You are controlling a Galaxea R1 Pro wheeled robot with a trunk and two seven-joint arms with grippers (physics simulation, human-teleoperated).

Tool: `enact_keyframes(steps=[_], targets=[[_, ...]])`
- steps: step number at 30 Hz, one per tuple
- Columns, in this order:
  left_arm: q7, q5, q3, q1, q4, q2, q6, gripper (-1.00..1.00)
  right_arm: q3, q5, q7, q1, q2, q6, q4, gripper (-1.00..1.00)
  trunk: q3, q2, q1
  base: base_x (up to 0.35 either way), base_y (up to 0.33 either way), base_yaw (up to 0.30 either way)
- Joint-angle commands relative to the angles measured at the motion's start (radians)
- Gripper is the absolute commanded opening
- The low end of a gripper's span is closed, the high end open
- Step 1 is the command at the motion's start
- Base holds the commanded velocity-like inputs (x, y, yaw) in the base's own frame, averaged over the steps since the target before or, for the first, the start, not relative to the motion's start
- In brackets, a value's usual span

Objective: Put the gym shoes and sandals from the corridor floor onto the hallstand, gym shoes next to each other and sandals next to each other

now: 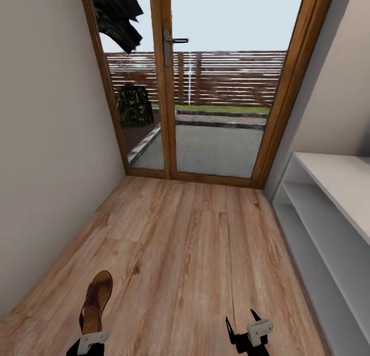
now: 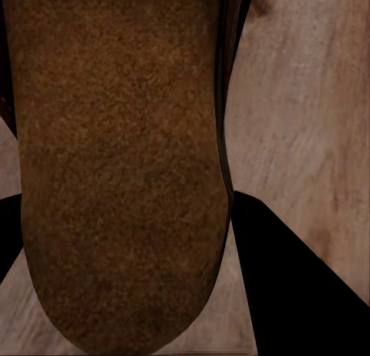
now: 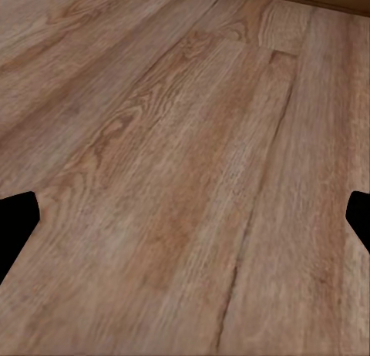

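Head view looks down a narrow corridor toward a wood-framed glass door (image 1: 205,89) with a metal handle (image 1: 172,45); a slatted fence (image 1: 226,78) and paving lie outside. The corridor floor (image 1: 195,253) is light brown wood-grain plank. Along the right wall stands the hallstand (image 1: 334,212), pale grey-white, with a flat top and open shelves beneath; the shelves in sight carry nothing.

At the lower left, the left end effector (image 1: 91,340) holds one sandal (image 1: 96,302) by its near end, the sandal pointing away from the robot with its strap side facing up, raised over the floor. In the left wrist view the sandal's brown sole (image 2: 123,163) lies between the two dark fingers (image 2: 293,287), which are closed against its sides, with floor planks (image 2: 308,117) behind.

At the lower right, the right end effector (image 1: 241,322) hangs over bare floor with its two black fingers spread apart and nothing between them. The right wrist view shows its fingertips (image 3: 15,217) at either edge, wide apart, above the plank floor (image 3: 185,156).
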Motion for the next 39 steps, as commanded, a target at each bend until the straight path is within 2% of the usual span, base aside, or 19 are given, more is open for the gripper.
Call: enact_keyframes(steps=[1,16,26,39], targets=[[0.001,0.004,-0.002,-0.001,0.001,0.000,-0.003,-1.00,0.009,-0.004,-0.006,0.000,0.000,-0.002,0.000,1.00,-0.001,0.000,0.000,0.008,0.001,0.264],[0.001,0.004,-0.002,-0.001,0.004,0.000,-0.003,-1.00,0.009,-0.004,-0.006,0.000,0.001,0.000,0.000,1.00,-0.001,0.000,0.000,0.018,0.000,0.275],[0.002,0.004,-0.001,-0.001,0.004,0.000,-0.003,-1.00,0.009,-0.004,-0.006,0.000,0.001,0.000,0.000,1.00,-0.001,0.000,0.000,0.289,-0.028,0.276],[0.003,0.008,0.000,-0.001,0.004,0.000,-0.004,-1.00,0.008,-0.004,-0.006,0.000,0.001,0.000,0.000,1.00,-0.001,0.000,0.000,0.290,-0.174,0.276]])
